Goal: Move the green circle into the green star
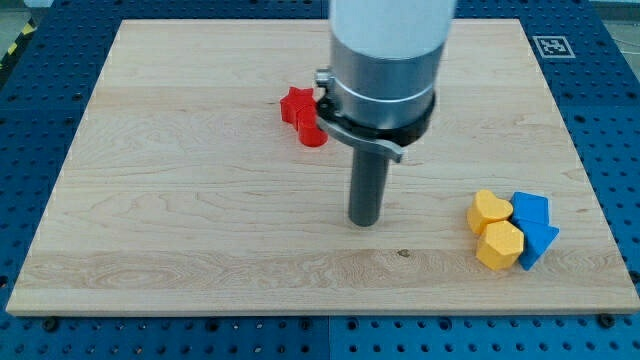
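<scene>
No green circle and no green star show in the camera view; the arm's wide grey body hides part of the board at the view's top centre. My tip [365, 223] rests on the wooden board [180, 200] near its middle. It touches no block. The nearest blocks are a red star [294, 104] and a red round block [313, 131], up and to the left of the tip and touching each other.
At the view's lower right a tight cluster lies near the board's edge: a yellow heart [488, 209], a yellow hexagon [499, 245], and two blue blocks [531, 208] [540, 242]. A black-and-white marker [553, 46] sits at the board's top right corner.
</scene>
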You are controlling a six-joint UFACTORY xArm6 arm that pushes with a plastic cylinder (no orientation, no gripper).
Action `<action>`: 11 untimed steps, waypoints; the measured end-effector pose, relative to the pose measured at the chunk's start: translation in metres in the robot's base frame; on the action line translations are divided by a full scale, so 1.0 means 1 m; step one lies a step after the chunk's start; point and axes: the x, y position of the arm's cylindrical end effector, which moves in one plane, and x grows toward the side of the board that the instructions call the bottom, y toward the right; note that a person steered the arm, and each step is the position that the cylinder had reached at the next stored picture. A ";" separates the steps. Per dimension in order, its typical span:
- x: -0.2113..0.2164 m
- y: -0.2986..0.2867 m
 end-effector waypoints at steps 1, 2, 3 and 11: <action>0.000 0.014; 0.000 0.049; 0.000 0.052; -0.158 0.093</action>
